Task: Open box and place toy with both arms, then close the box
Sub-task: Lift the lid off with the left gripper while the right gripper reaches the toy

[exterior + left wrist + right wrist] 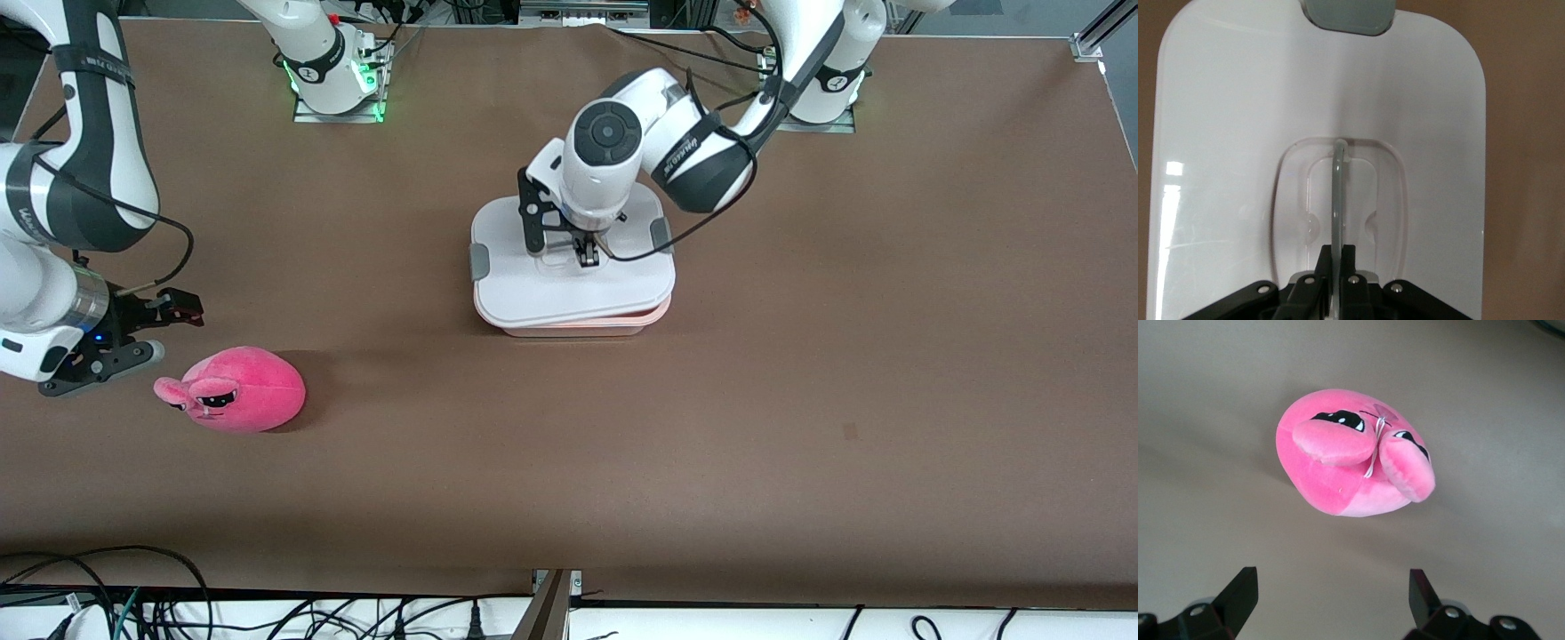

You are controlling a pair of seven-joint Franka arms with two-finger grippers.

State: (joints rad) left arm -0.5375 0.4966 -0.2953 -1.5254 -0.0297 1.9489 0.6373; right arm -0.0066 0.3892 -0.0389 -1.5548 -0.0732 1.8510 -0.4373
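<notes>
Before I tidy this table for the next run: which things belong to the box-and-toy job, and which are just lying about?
Job:
- box, white lid being lifted off
- lid handle, pinched by left hand
- toy, on the table by the open right hand

Lying about:
- cables along the table edge nearest the front camera
</notes>
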